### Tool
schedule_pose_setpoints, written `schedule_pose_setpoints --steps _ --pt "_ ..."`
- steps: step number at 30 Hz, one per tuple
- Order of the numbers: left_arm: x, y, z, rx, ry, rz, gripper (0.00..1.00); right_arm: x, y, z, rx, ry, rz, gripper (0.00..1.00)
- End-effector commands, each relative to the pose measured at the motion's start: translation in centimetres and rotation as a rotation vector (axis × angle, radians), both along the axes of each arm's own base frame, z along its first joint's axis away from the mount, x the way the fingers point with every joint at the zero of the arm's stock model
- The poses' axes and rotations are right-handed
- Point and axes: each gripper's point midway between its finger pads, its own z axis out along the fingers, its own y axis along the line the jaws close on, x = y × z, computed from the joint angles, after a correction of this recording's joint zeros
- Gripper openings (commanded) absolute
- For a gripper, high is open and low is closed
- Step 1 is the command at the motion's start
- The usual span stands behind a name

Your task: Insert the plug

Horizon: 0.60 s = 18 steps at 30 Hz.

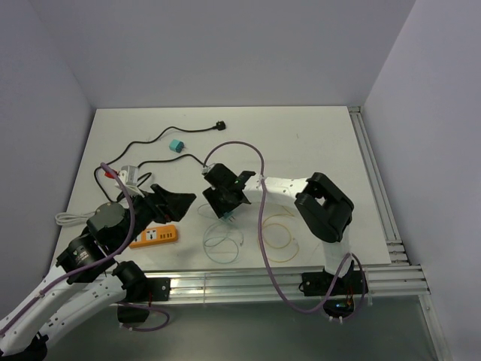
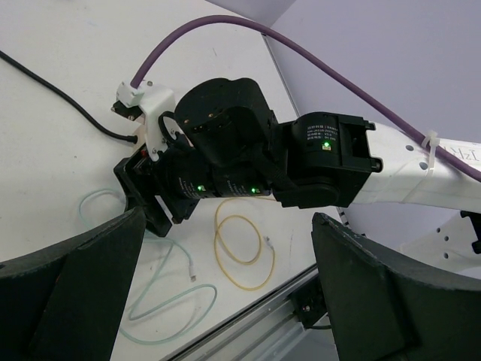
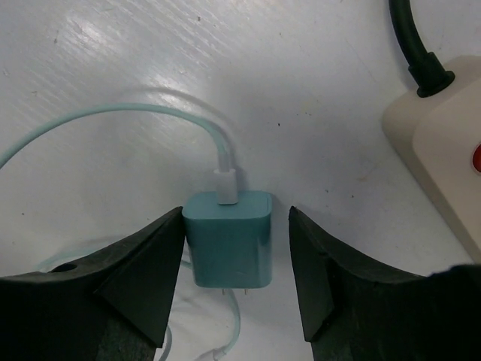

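On the white counter point(image 1: 301, 143), centre-left, beneath the right arm:

- Plug: a teal charger block point(image 3: 228, 237) lying flat on the counter. Its two metal prongs point toward the bottom of the right wrist view, and a pale teal cable point(image 3: 150, 113) is seated in its far end. The top view hides nearly all of it under the arm.
- Right claw point(image 3: 236, 214): lowered over the plug, one finger on each side and the jaws narrowed to about its width. One finger meets the plug's edge and a thin strip of counter shows beside the other. Whether the plug is actually pinched cannot be told.
- Power strip point(image 3: 443, 150): beige, with a red switch at its edge, near the plug but apart from it. A black cord point(image 3: 417, 37) enters its end.
- Left claw point(image 1: 171, 201): jaws wide and holding nothing. It hangs above the counter to the left of the right claw and faces it.
- Yellow cable point(image 2: 216, 242): a loose loop on the counter near the front rail, beside coils of the teal cable.
- Orange box point(image 1: 154, 235): flat on the counter near the front edge, below the left claw.
- Small teal block point(image 1: 177, 145): farther back on the counter, close to a black cord.
- Black plug head point(image 1: 219, 126): at the end of that cord, toward the back.
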Motion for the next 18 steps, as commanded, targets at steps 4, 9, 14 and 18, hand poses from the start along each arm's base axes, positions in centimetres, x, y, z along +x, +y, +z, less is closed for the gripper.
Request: schedule_pose_setpoints --steps 4,9,14,18 --pt "0.0 -0.6 0.0 -0.01 0.007 -0.019 0.98 0.9 0.1 0.2 -0.018 -0.045 -0.033 0.56" --pt "0.1 -1.1 -0.3 -0.008 0.019 -0.035 0.98 1.3 -0.2 1.5 -0.002 -0.084 -0.052 0.31" --pt "0.0 -1.6 -0.3 -0.011 0.022 -0.059 0.97 3.0 -0.4 6.3 0.05 -0.21 -0.101 0.0" --pt "-0.2 -1.7 0.1 -0.018 0.011 -0.072 0.97 3.4 -1.1 10.8 0.131 -0.32 -0.144 0.0"
